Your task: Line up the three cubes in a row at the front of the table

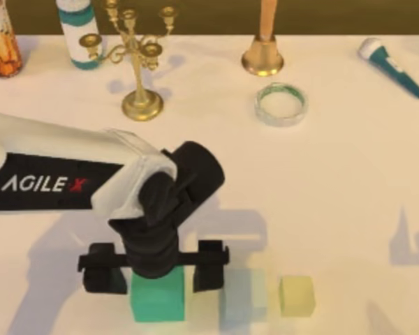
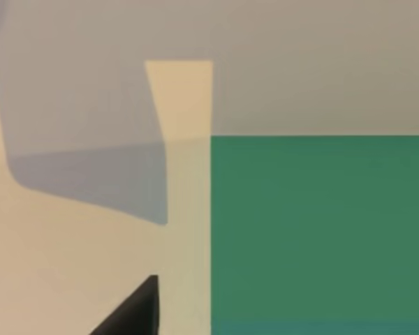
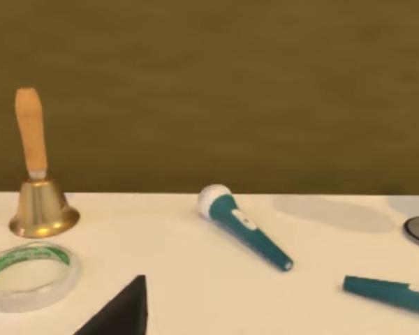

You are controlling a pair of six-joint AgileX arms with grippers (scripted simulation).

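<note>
The left end effector stands spread open astride the green cube, leftmost of the near row beside the blue cube and yellow cube, apparently for release.

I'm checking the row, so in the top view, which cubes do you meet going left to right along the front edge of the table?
Teal-green cube under the left gripper → light-blue cube → pale yellow cube.
</note>
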